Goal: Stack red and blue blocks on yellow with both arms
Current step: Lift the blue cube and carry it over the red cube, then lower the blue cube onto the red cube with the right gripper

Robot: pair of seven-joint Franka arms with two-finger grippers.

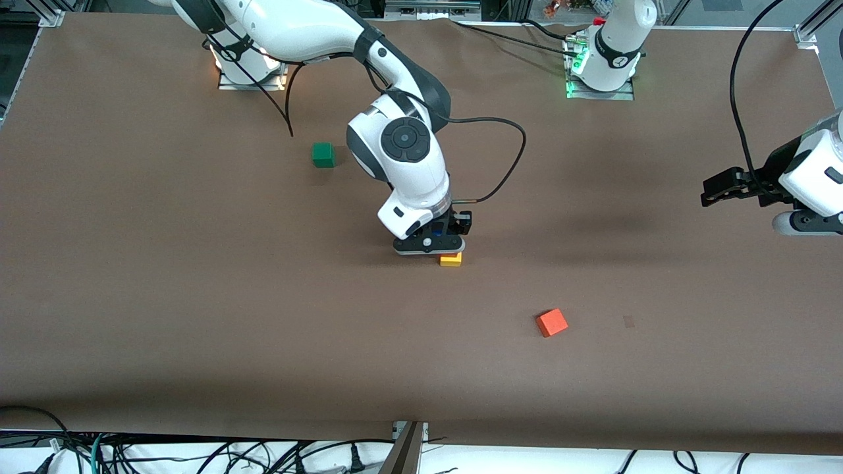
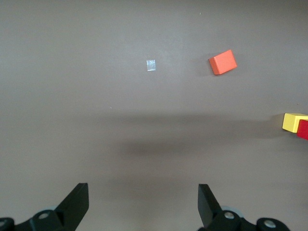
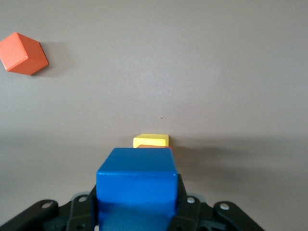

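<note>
Brown matte covering spans the whole table point(image 1: 164, 296), with cables hanging along the edge nearest the front camera and the 2 arm bases at the opposite edge.

Judging by how things lie, the task looks about half done. The red block point(image 2: 303, 130) sits on the yellow block point(image 1: 451, 260); the left wrist view shows red against yellow, and in the right wrist view a thin red edge shows just under the blue block point(image 3: 137, 183) with yellow past it. The right gripper point(image 1: 431, 245) is low over that pair near the table's middle, its fingers clamped on the blue block. What is left, I judge, is to seat blue squarely on red and let go. Whether blue already touches red cannot be told.

The left gripper point(image 1: 724, 187) hangs above bare table toward the left arm's end, jaws spread wide and empty; that arm waits.

Room is generous. The green cube point(image 1: 323, 155) lies toward the bases, well apart from the stack, and the orange cube point(image 1: 552, 322) lies nearer the front camera, also well apart. Neither crowds a straight lift away. A small pale mark point(image 2: 151, 64) on the covering lies beside the orange cube. No table edge is near the stack, so the main risk I see is nudging the 2 lower cubes on release.
</note>
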